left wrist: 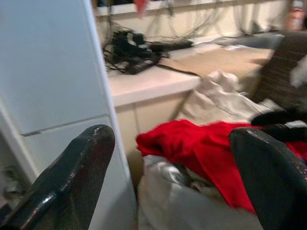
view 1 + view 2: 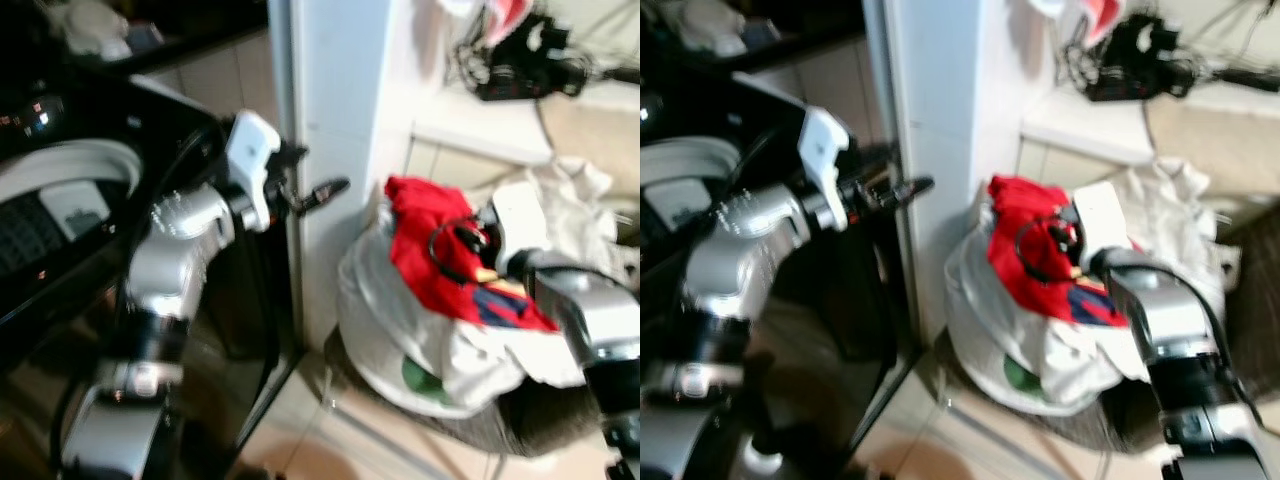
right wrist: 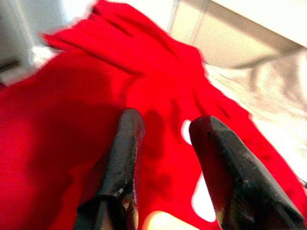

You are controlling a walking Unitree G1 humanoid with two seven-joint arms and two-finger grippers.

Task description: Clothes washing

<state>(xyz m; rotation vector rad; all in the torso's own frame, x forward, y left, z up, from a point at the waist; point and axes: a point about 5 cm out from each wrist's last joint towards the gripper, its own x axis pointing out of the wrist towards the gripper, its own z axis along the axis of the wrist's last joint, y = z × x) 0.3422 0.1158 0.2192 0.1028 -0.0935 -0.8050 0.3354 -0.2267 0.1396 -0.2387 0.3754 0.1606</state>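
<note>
Robot's standing btwn the washer and a laundry pile rn. The right tool [image 3: 160, 132] is reaching down onto the red garment [image 2: 425, 240], which is lying on top of the pile, right of the white pillar [image 2: 335, 120]. In the right wrist view its two black fingers [image 3: 122, 158] are sitting slightly apart w/ red cloth showing btwn them and behind them, so it's open, not clamping anything afaict. Pics are blurry tho.

Under the red thing there's a whitish bag or sheet [image 2: 395, 320] bulging w/ more clothes, a bit of green [image 2: 420, 378] peeking out near the bottom and some blue/red striped fabric [image 2: 500, 305] next to the right arm. More white cloth [image 2: 560, 200] is heaped on the far right side.

The left tool [image 2: 318, 195] is hanging in the air up by the pillar, just beside it, fingers [image 1: 67, 177] spread wide open, holding nothing. To its left the dark washing machine [image 2: 70, 200] is sitting w/ its pale round rim showing. A tangle of black cables [image 2: 520, 55] is lying on the far white worktop [image 2: 480, 125].
</note>
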